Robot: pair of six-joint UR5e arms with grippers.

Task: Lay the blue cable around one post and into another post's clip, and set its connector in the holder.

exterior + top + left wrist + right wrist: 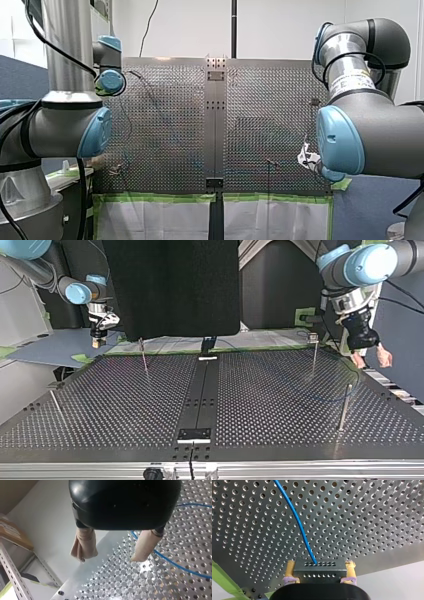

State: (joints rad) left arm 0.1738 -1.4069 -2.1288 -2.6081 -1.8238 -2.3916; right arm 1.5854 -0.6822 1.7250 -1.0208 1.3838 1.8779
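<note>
In the right wrist view my right gripper (319,566) is shut on a dark grey connector (319,572), with a yellow pad on each side of it. The blue cable (299,525) leaves the connector and runs off over the perforated plate. My left gripper (110,557), black with beige pads, stands open with nothing between its fingers; the blue cable (175,563) curves over the plate beside one finger. In the top view my left gripper (370,357) hangs over the plate's right edge. My right gripper (98,341) is off the far left corner. A faint arc of cable (327,400) lies near the right posts.
Thin posts stand on the plate in the top view: one far left (143,357), one far right with a clip on top (313,338), one near right (345,407), one near left (55,405). A black block (195,434) sits on the centre strip near the front edge.
</note>
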